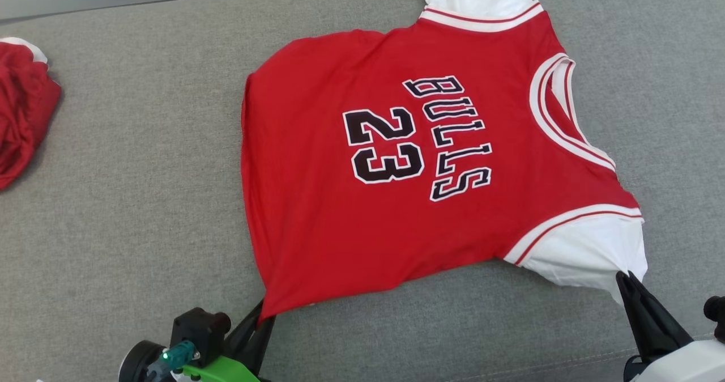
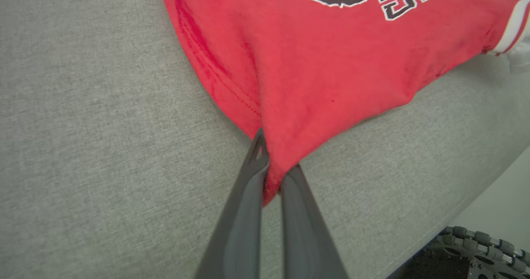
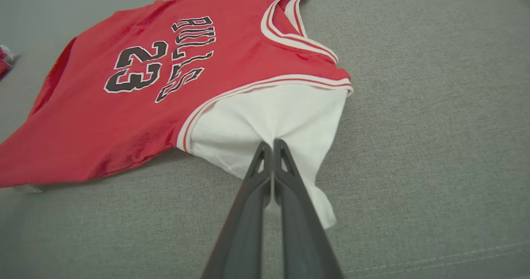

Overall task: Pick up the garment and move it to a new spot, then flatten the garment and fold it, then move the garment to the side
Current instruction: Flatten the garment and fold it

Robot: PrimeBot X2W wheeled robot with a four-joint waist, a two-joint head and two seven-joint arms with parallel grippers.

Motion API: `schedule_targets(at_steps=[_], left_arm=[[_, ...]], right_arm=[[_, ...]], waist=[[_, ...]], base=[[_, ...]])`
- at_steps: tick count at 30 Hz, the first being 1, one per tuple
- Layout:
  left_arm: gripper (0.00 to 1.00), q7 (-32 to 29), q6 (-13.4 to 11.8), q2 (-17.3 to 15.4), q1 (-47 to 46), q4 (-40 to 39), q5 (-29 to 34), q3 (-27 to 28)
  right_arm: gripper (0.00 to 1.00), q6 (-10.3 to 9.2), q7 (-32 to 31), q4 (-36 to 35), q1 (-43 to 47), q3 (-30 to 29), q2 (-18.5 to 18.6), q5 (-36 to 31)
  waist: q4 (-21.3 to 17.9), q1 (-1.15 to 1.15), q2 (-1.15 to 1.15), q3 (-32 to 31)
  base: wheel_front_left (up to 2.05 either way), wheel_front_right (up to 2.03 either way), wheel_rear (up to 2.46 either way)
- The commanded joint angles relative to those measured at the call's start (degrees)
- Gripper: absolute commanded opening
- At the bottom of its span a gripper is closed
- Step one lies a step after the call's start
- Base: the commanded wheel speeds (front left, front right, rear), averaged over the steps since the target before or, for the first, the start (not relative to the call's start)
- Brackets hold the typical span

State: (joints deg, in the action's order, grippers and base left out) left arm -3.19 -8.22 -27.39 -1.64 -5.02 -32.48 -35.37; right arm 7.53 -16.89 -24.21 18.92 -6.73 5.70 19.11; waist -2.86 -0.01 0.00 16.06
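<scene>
Two grippers, each with a pair of long, dark, tapering fingers, hold one garment (image 1: 317,212) along its near edge. The garment is a red jersey of smooth, faintly sheened knit. It lies printed side up and largely flat across the middle and right of a grey cushion (image 1: 130,200) covered in a coarse, heathered weave. Black block lettering (image 1: 453,138) outlined in white reads "BULLS" over "23". It is set sideways in the head view, with the neckline toward the robot's right and the hem toward its left. White bands with thin red stripes edge the neck opening and both armholes, and plain white sleeves extend beyond the bands.

The left gripper (image 2: 276,157) has its fingers closed on the near hem corner, which is drawn into a narrow, creased point between them. A line of red stitching runs along the hem. The right gripper (image 3: 272,144) has its fingers pressed together on the near white sleeve (image 3: 269,113). The sleeve cloth gathers into a soft pleat at the tips and falls in a loose flap beside them.

A stitched seam (image 3: 439,257) crosses the cushion near its front edge. A second red cloth (image 1: 22,115), rumpled and white-edged, lies at the robot's far left, well apart from the garment.
</scene>
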Motion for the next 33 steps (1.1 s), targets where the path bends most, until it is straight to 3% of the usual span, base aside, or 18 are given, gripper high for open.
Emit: schedule_targets(at_steps=[1, 6, 12, 18, 22, 23, 24, 25, 29, 33], left_arm=[[0.0, -1.5, -0.6, -0.8, 1.2, -2.8, -1.4, 0.2], [0.0, -8.3, -0.2, -3.4, -2.7, -9.5, -3.9, 1.8], [0.0, -15.0, 2.4, -4.4, -12.2, -7.6, -6.3, 3.5], [0.0, -20.1, 5.1, -2.0, -20.8, -1.6, -9.4, 3.2], [0.0, -21.2, 5.9, -0.1, -25.0, 3.7, -10.0, 3.0], [0.17, -21.0, 5.8, 0.4, -25.7, 5.1, -9.9, 3.0], [0.4, -20.9, 5.8, 0.9, -26.1, 6.1, -10.2, 3.0], [1.0, -20.6, 6.0, 1.0, -26.3, 7.0, -10.1, 2.8], [1.0, -19.1, 6.4, 0.7, -24.1, 7.3, -11.0, 3.4], [1.0, -16.5, 5.1, -0.2, -19.7, 4.7, -12.6, 5.4]], right_arm=[[0.0, -0.08, -1.1, -1.3, 0.3, -0.5, -0.1, 0.5], [0.0, -0.08, -8.3, -2.9, -4.8, -1.9, 2.3, 1.6], [0.0, -0.07, -19.4, 1.8, -17.6, 0.3, 7.6, 2.8], [0.0, -0.08, -27.8, 7.5, -30.1, 2.2, 12.0, 2.6], [0.0, -0.08, -29.1, 12.7, -37.7, 3.6, 12.6, 0.8], [0.16, -0.08, -28.1, 13.8, -39.4, 4.2, 12.7, -0.2], [1.0, -0.08, -27.7, 14.7, -40.1, 4.7, 12.5, -0.8], [1.0, -0.08, -26.9, 15.5, -40.7, 4.9, 11.9, -1.0], [1.0, -0.08, -23.2, 14.9, -40.4, 3.7, 11.2, -0.4], [1.0, -0.08, -20.5, 12.6, -35.4, 1.0, 11.1, 1.0]], waist=[[0.3, 0.01, 0.0, 0.3], [0.3, 0.01, 0.0, 2.4], [0.3, 0.01, 0.0, 4.4], [0.9, 0.01, 0.0, 7.1], [1.0, 0.01, 0.0, 8.6], [1.1, 0.01, 0.0, 8.9], [1.1, 0.01, 0.0, 9.0], [1.2, 0.01, 0.0, 9.0], [1.3, 0.01, 0.0, 8.3], [1.2, 0.01, 0.0, 7.0]], base=[[0.0, 0.0, 0.0], [0.0, 0.0, 0.0], [0.0, 0.0, 0.0], [0.0, 0.0, 0.0], [0.0, 0.0, 0.0], [0.0, 0.0, 0.0], [0.0, 0.0, 0.0], [0.0, 0.0, 0.0], [0.0, 0.0, 0.0], [0.0, 0.0, 0.0]])
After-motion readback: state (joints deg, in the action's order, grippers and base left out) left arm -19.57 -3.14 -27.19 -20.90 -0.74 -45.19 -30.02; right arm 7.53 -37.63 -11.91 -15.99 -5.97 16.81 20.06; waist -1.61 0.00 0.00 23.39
